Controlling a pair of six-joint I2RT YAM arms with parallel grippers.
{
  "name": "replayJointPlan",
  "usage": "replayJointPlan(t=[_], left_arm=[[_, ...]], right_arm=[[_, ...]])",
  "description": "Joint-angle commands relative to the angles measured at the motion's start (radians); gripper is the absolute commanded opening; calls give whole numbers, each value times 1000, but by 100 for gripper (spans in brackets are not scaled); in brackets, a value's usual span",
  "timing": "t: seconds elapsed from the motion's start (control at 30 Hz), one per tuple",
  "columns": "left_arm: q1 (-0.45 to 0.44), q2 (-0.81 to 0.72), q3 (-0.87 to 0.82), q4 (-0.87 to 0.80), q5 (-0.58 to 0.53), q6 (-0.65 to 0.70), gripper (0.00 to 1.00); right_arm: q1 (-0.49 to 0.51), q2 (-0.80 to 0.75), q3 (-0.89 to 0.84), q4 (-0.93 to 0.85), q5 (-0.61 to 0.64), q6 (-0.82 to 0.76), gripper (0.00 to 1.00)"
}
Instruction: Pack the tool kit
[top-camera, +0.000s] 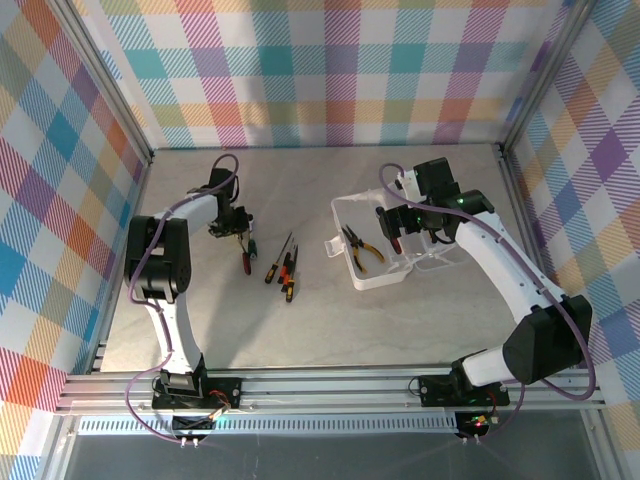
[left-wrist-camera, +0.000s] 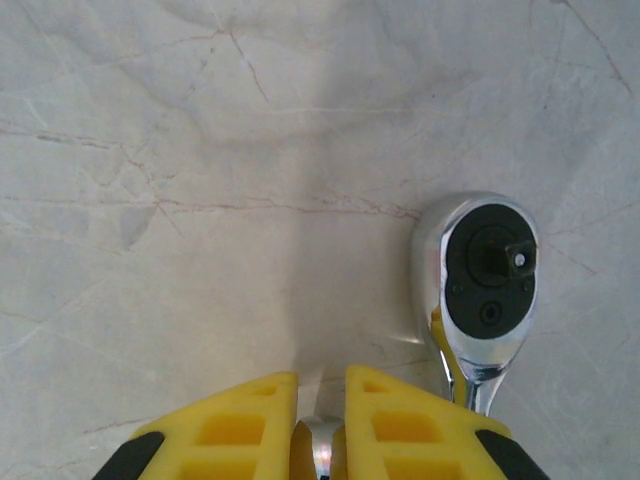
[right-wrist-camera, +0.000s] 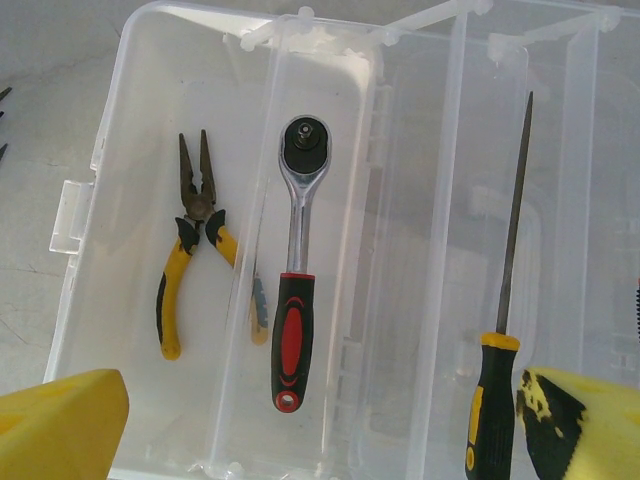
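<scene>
Left gripper (left-wrist-camera: 320, 400) is down on the marbled tabletop (left-wrist-camera: 200, 200). Its yellow fingers (left-wrist-camera: 415, 425) are drawn in to a narrow slit with a strip of chrome pinched between them. We take that for the shank of a separate tool beside the loose ratchet wrench (left-wrist-camera: 488, 275), whose head pokes out just to the right. It's a bite forward on the shank, then, with the red handle trailing away in the overhead view.

Over on the right, the translucent box (right-wrist-camera: 100, 150) sits open. The yellow-handled pliers (right-wrist-camera: 190, 250) and a second ratchet (right-wrist-camera: 297, 290) lie side by side in its main compartment, and a black-and-yellow screwdriver (right-wrist-camera: 495, 400) lies further right. The right gripper (right-wrist-camera: 320, 410) hangs above it all, jaws spread wide, nothing held.

How do we want this lift? A pinch that far forward leaves the handle heavy, so we'd raise it slowly and straight and watch for the tool pivoting in the pads. The small screwdrivers (top-camera: 283, 268) lie near on the table, so we'd get clear of them before swinging across. We'd also want the right arm clear of the box, and the tool laid lengthwise beside the packed ratchet, not across the pliers.
</scene>
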Motion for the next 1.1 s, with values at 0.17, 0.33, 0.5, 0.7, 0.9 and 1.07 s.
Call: replayJointPlan(t=[0.17,0.33,0.5,0.7,0.9,1.07], left_arm=[[6,-112,-40,-108,-2,38,0],[5,-233,-42,-148,50,38,0],[-9,-348,-41,-145,232,6,0],[-99,-432,-54,-33,403,-92,0],[-193,-463,-42,78,470,-179,0],[-230,-472,-43,138,502,-224,0]], right_arm=[[13,-8,12,-7,-30,11,99],[23,-19,17,-5,-77,10,99],[74,-26,24,33,-207,26,99],[201,20,29,182,-377,121,99],[313,135,53,324,-427,211,97],[351,207,54,411,-423,294,90]])
